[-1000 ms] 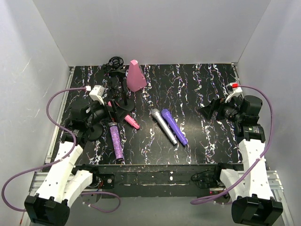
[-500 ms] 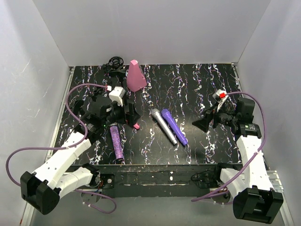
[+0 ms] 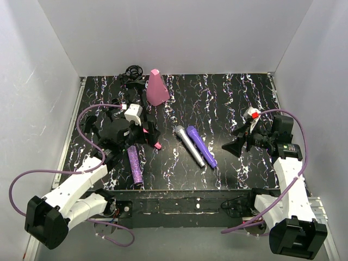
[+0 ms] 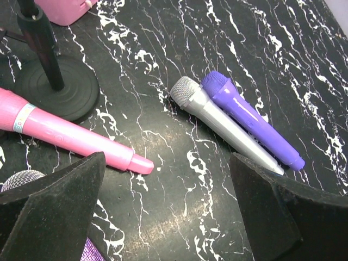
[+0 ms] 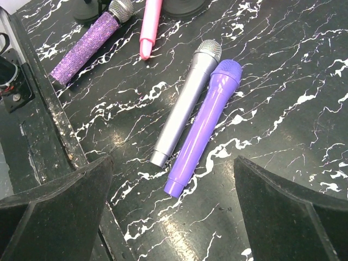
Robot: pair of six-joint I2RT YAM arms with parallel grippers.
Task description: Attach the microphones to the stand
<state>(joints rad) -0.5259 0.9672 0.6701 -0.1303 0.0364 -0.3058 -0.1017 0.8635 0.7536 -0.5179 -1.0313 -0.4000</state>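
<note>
Four microphones lie on the black marbled table. The silver-grey one (image 3: 189, 145) and the smooth violet one (image 3: 201, 145) lie side by side in the middle. The glittery purple one (image 3: 134, 166) lies at the front left. The pink one (image 3: 155, 143) is mostly hidden under my left gripper (image 3: 148, 136). The black stand (image 3: 136, 82) rises at the back left; its round base (image 4: 60, 92) shows in the left wrist view. My left gripper (image 4: 168, 217) is open and empty, beside the pink microphone (image 4: 70, 133). My right gripper (image 3: 234, 140) is open and empty, just right of the violet microphone (image 5: 204, 125).
A pink cone-shaped block (image 3: 156, 88) stands at the back beside the stand. White walls close in the table on three sides. A black rail (image 3: 179, 201) runs along the near edge.
My left arm has swung right and forward, so its gripper is over the pink microphone. My right gripper has moved left toward the violet and silver microphones. The microphones have not moved.
</note>
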